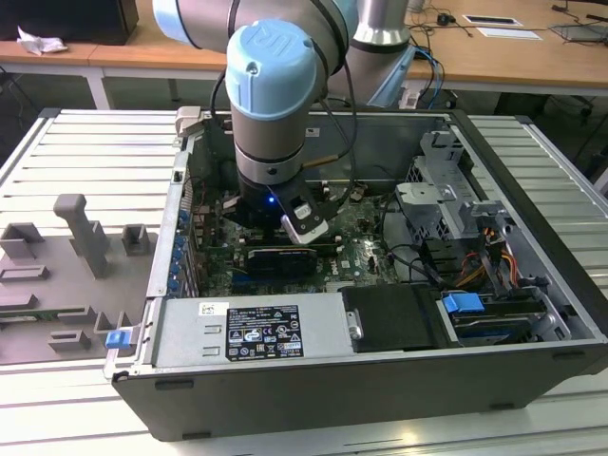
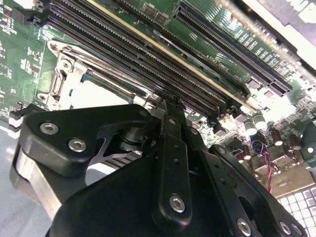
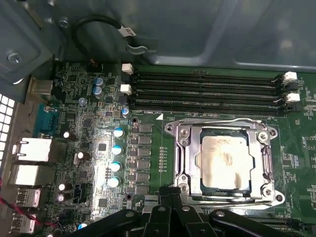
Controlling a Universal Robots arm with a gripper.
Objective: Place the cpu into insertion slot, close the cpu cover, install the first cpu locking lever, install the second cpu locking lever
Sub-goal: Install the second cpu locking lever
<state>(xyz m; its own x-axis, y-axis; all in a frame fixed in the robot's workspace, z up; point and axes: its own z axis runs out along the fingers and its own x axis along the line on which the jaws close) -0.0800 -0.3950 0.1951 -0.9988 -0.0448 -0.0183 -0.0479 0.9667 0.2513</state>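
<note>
The cpu (image 3: pixel 223 163), a dull silvery square, lies in the insertion slot (image 3: pixel 183 163) on the green motherboard. The cpu cover (image 3: pixel 260 163), a silvery frame, lies flat around it with the chip showing through its cut-out. A thin metal lever rod (image 3: pixel 217 121) runs flat along the socket's edge by the memory slots. My gripper (image 3: pixel 171 191) is shut with nothing between its fingers, its tips just over the socket's opposite edge. In the second wrist view the gripper (image 2: pixel 170 101) hangs beside the cover (image 2: pixel 74 74) and the pale chip (image 2: pixel 101 94). In the exterior view the arm (image 1: pixel 271 85) reaches down into the open computer case.
Long black memory slots (image 3: pixel 207 89) run past the socket. A black expansion card (image 1: pixel 280 258) stands close to the wrist. The case walls (image 1: pixel 532 171), drive cage (image 1: pixel 446 190), cables (image 1: pixel 475 266) and power supply (image 1: pixel 256 332) hem in the board. Grey fixtures (image 1: pixel 81 237) stand outside the case.
</note>
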